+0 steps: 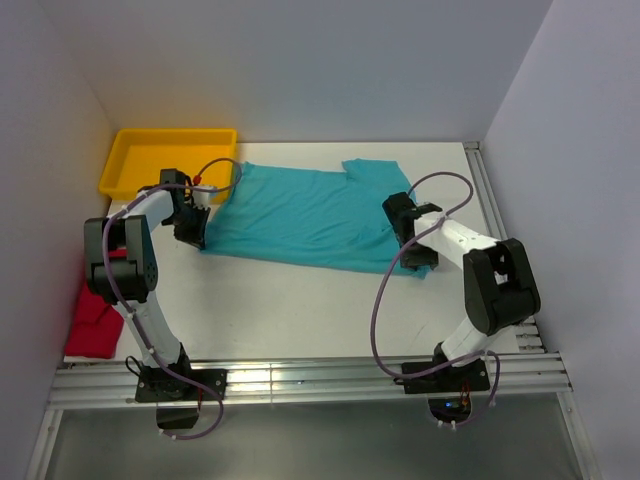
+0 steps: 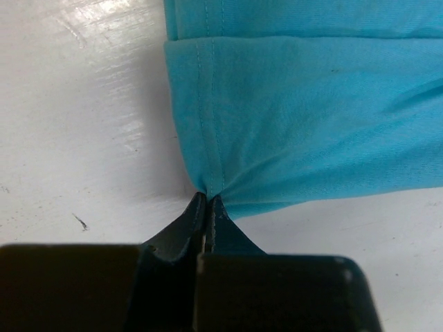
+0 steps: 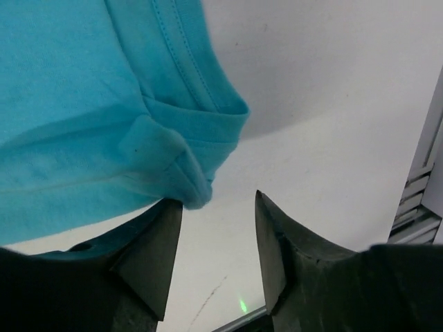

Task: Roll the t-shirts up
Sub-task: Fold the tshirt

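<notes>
White tabletop [image 1: 300, 310] and pale walls frame the scene, with a yellow tray [image 1: 170, 134] in the back left corner. The teal t-shirt [image 1: 300, 215] lies spread flat across the middle of the tabletop, from just beside the tray over to the right arm. The left fingers [image 2: 185, 232] are pressed together on its left edge, pinching a small peak of cloth at the stitched hem, and creases gather at their tips. The right fingers [image 3: 149, 252] stand apart and hold nothing. A folded, hemmed corner of the same shirt lies right at the tip of one finger, and bare tabletop shows in the gap. Whether that finger touches the cloth cannot be told. The red t-shirt [image 1: 92, 325] lies folded flat at the tabletop's left edge, partly hidden behind the left arm.
</notes>
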You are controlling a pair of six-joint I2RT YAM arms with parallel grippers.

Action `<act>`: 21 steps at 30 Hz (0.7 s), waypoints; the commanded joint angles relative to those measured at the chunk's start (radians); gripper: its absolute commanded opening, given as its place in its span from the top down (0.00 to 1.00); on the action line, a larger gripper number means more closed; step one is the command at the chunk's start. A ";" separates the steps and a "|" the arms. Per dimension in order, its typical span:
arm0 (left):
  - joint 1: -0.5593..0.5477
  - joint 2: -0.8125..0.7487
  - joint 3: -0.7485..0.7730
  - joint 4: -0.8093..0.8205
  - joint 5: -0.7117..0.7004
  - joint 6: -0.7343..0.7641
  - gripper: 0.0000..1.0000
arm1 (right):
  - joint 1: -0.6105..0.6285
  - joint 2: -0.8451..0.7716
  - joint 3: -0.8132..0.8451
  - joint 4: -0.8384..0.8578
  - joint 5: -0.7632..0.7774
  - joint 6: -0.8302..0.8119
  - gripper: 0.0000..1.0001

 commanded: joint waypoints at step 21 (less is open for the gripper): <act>0.027 -0.013 0.045 -0.082 -0.029 0.065 1.00 | -0.497 -0.403 -0.444 0.472 -0.584 0.452 0.54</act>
